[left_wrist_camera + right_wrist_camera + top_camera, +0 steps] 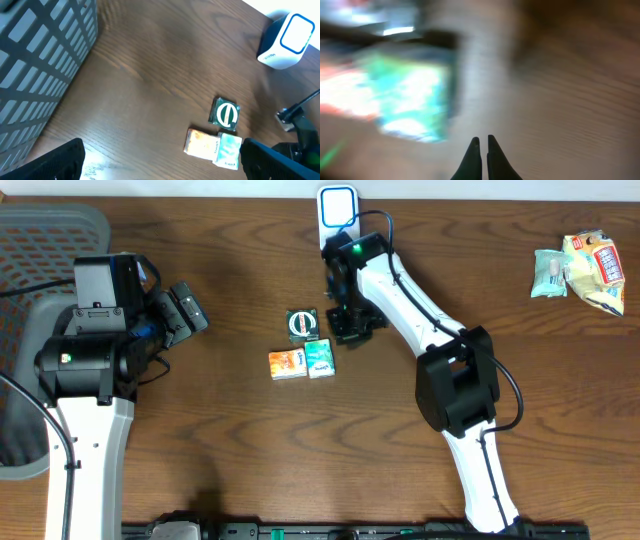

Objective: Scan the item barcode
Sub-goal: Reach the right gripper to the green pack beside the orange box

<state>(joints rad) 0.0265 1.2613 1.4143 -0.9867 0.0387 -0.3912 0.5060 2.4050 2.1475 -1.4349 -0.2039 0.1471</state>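
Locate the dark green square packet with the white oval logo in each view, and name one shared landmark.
Overhead: dark green packet at centre, just above the teal box.
Left wrist: lower right, just above the teal box.
Right wrist: too blurred to identify it.
Shared landmark: the white-and-blue scanner, top centre overhead, upper right in left wrist.

The right wrist view smears the teal box [415, 100] beyond reading; the basket [50, 225] runs off-frame.

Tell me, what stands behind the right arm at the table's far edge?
A white scanner with a blue ring. In the overhead view the right arm covers its near side.
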